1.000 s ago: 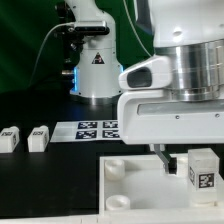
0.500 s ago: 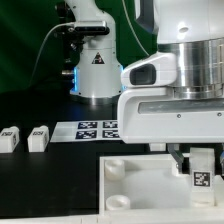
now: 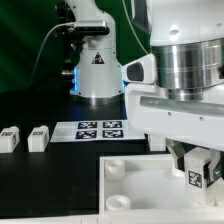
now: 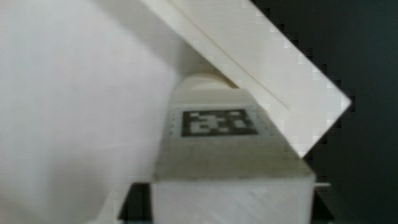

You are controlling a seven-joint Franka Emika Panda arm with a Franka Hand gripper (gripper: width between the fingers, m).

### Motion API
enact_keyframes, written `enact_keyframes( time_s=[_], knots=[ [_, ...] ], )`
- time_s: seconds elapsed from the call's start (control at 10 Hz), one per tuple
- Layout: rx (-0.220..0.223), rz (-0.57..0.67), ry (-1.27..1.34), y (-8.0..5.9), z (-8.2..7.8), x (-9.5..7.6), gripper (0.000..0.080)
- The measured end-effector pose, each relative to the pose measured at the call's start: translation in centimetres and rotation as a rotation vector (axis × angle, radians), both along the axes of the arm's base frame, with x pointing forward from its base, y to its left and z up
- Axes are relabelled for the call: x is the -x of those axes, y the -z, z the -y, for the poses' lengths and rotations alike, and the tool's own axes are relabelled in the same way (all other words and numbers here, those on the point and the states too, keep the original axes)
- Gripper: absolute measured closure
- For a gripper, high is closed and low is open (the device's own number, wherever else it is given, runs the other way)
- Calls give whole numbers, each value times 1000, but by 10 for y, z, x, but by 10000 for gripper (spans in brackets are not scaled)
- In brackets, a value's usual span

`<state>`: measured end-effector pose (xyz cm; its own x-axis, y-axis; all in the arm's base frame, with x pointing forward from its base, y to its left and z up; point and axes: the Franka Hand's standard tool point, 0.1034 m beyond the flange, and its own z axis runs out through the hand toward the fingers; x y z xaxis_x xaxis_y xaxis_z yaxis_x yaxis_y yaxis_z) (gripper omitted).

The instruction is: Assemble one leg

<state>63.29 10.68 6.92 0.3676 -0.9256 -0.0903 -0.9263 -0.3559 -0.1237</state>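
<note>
At the exterior view's far left you see two small white plastic rectangular posts, the first spare leg [image 3: 9, 138] and the second spare leg [image 3: 38, 137], lying on their sides just beside each other on the black table [image 3: 55, 185], each showing a black-and-white square tag on its top face. Moving right, you come to the marker board [image 3: 99, 128], a thin flat white strip of tags lying on the table in front of the robot base [image 3: 97, 72], whose white pedestal carries a triangular warning label and a blue glow on its side. Further right and nearer the camera lies the large white square plate [image 3: 135, 180] with a round socket visible at each of two of its corners. Over the plate's right part hangs the bulky white arm, and beneath it the gripper [image 3: 197, 165] has its fingers clamped on the leg [image 3: 196, 177], the small white tagged post you are working with, which sits upright between them, low over the plate at the exterior view's right edge; you cannot tell whether its foot touches the plate. From the wrist view you get the leg [image 4: 221, 123] close up, its tag facing the camera, with the plate's white surface and angled edge [image 4: 71, 90] filling most of the frame around it.
</note>
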Motion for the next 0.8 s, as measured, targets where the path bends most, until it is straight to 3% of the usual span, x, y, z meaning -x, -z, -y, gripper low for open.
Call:
enact_keyframes(
  time_s=[0.1,0.5,0.6,0.7,0.8],
  knots=[
    [-49,-15,209,0,0,3,509],
    [-86,-72,492,1,-2,4,490],
    [-85,-70,478,2,-2,4,292],
    [-83,-68,462,2,-2,4,292],
    [-72,-49,381,3,-3,4,173]
  ],
)
